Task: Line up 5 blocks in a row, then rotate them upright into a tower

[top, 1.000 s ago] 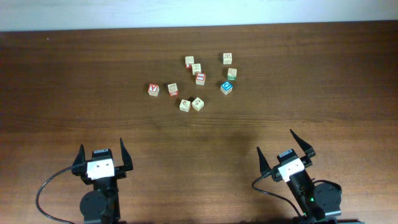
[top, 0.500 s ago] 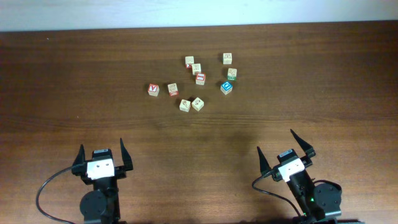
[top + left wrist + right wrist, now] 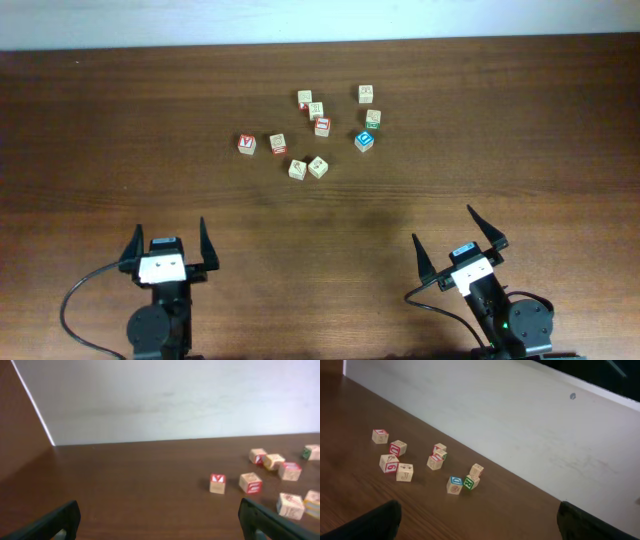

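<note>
Both grippers have shifted, the left a little forward and to its right; every cube lies as before. Both grippers stand wide open and empty near the front edge of the table, well apart from the blocks clustered loosely toward the far side. Since several blocks sit close together, fingers closing round one could nudge a neighbour, and the red-faced V cube at the cluster's left might be turned by mistake. In the right wrist view the blue-faced cube seems to touch the green-edged cube; overhead shows them apart
</note>
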{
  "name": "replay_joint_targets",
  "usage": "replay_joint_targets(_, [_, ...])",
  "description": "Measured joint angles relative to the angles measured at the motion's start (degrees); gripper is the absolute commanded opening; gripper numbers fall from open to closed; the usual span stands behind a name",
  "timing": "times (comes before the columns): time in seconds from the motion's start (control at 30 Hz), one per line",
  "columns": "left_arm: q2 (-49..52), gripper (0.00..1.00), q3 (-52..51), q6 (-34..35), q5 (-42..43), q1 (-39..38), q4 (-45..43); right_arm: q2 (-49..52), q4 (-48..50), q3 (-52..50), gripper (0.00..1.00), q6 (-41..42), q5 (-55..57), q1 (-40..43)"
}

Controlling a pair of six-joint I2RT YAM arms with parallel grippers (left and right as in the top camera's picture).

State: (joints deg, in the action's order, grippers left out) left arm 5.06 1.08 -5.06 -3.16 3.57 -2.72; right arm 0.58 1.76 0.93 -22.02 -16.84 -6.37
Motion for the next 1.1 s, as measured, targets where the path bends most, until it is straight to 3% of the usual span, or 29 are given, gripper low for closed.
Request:
replay_joint_targets(0.27, [17.4, 0.99, 10.0, 2.8, 4.1, 0.0, -5.3, 2.8, -4.3, 7.8, 0.99, 1.5, -0.2, 0.0])
replay_joint_targets(0.43, [31.5, 0.99, 20.3, 3.0, 8.6, 0.0, -4.6, 11.0, -5.2, 14.0, 0.99, 2.0, -0.7, 0.0])
replay_joint_targets(0.6, [42.4, 0.99, 30.4, 3.0, 13.9, 0.0, -1.6, 23.7, -11.2, 26.6, 0.99, 2.2, -2.4, -0.1])
replay_joint_targets(0.83, [60.8, 0.99, 50.8, 3.2, 21.4, 0.0, 15.0, 46.0, -29.9, 50.5, 0.99, 2.3, -4.7, 0.0])
replay_joint_targets(1.1, [74.0, 0.99, 69.6, 3.4, 26.2, -0.5, 33.0, 72.9, -51.3, 79.3, 0.99, 2.3, -9.7, -0.1])
